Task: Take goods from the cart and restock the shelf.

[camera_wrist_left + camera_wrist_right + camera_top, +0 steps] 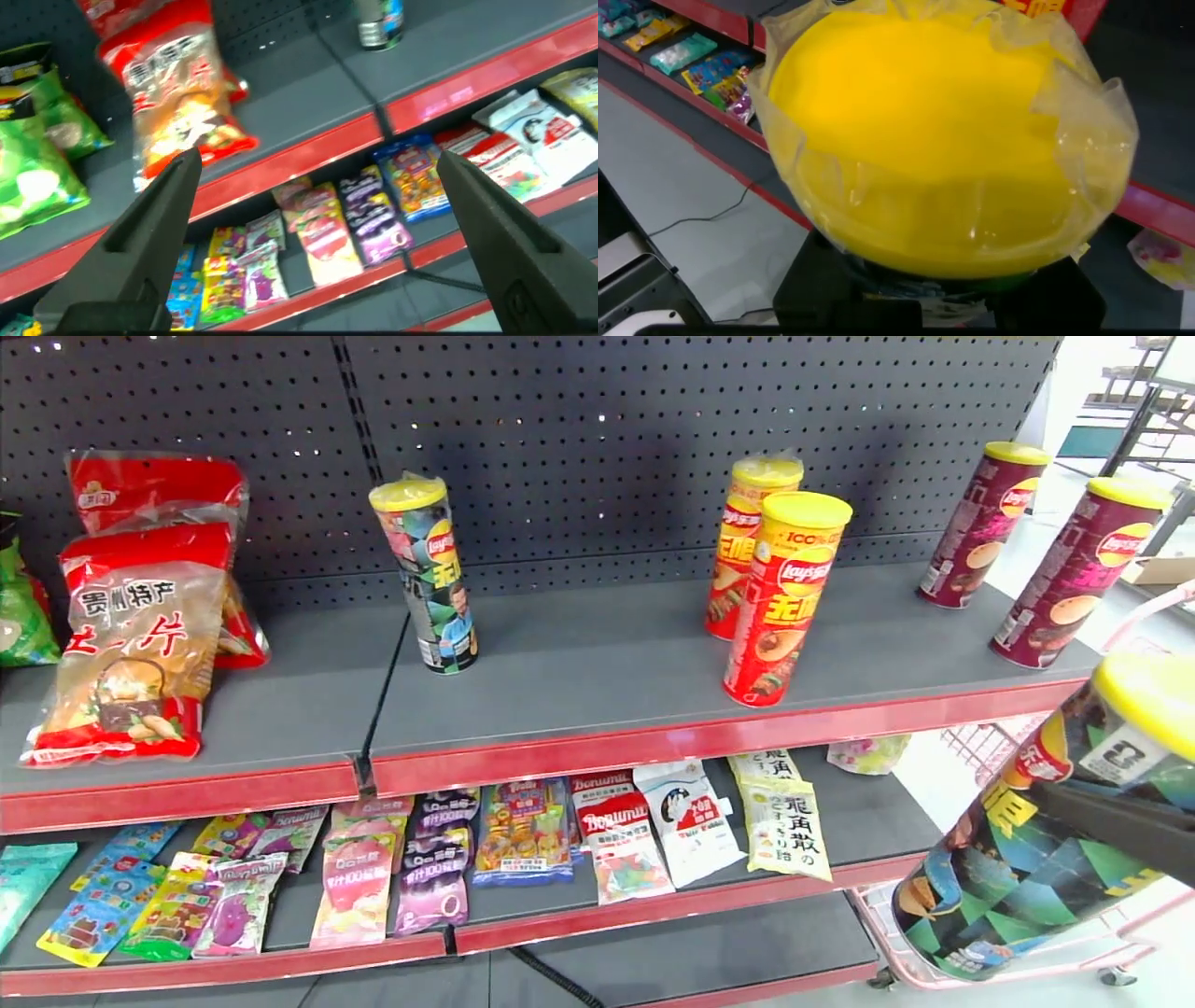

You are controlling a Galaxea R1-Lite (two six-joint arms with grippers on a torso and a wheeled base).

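Shelving step: our right tool clamps green chip can, left tool open. Next we stand it by twin can on shelf.

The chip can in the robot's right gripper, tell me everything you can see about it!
The chip can is a tall tube wrapped in green, blue, black and yellow patches with a red-and-yellow logo. Its yellow lid looks plastic, with clear film crinkled round the rim. It is tilted, lid uppermost, in the air by the pink cart. The right gripper clamps its side.
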